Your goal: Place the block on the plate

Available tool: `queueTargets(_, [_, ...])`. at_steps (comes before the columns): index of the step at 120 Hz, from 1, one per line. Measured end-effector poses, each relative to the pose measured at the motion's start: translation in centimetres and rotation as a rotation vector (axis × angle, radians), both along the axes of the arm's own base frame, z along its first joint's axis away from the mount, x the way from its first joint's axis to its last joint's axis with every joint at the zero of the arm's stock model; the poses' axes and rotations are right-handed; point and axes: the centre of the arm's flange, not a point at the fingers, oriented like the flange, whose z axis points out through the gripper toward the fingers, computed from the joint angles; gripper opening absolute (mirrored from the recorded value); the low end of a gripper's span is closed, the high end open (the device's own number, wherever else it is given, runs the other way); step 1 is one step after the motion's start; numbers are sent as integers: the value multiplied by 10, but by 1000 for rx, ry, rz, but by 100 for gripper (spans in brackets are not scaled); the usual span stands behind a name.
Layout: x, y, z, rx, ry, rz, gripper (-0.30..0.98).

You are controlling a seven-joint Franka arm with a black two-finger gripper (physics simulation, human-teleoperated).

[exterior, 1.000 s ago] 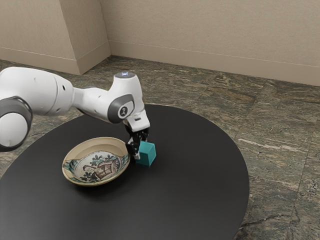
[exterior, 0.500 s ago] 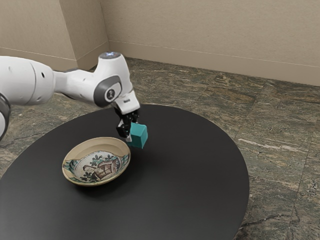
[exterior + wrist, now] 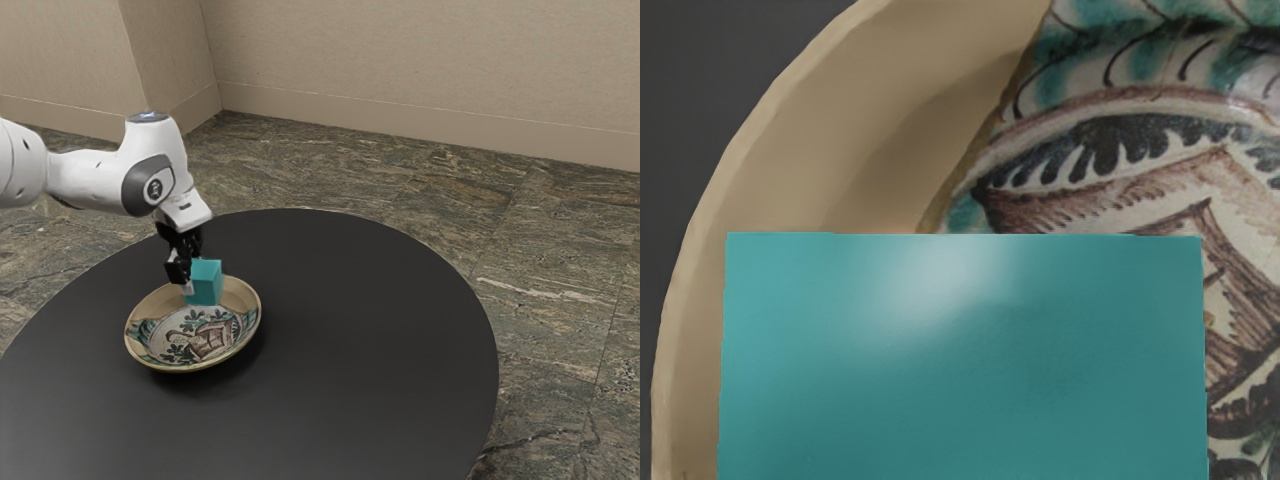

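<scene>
The black gripper (image 3: pixel 188 280) is over the far part of the plate in the exterior view, shut on the teal block (image 3: pixel 206 283). The block hangs slightly tilted and hides part of the plate's far rim. Below it lies the painted plate (image 3: pixel 150 357), a shallow dish with a tan rim and a patterned middle. In the wrist view the block (image 3: pixel 965 360) looms large in front of the plate (image 3: pixel 830 120), covering part of its rim and painting.
The round black table (image 3: pixel 370 340) carries the plate. Its curved edge faces a stone-patterned floor (image 3: pixel 560 280), and a beige wall (image 3: pixel 420 70) stands behind.
The block, held in my gripper, has risen off the table and travelled toward the exterior view's left, from beside the plate to over it. The plate has stayed still.
</scene>
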Motion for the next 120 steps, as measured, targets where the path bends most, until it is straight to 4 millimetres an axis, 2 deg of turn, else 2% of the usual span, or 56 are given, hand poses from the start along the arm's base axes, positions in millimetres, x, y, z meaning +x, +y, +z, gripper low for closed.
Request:
queueTargets(25, [-19,13,-23,-15,54,39,40])
queueTargets(41, [-23,15,-28,-21,66,54,41])
queueTargets(69, [-22,13,-27,-22,65,63,59])
queueTargets(105, [-20,6,3,-7,17,59,66])
queueTargets(120, [-20,-1,24,7,-16,53,67])
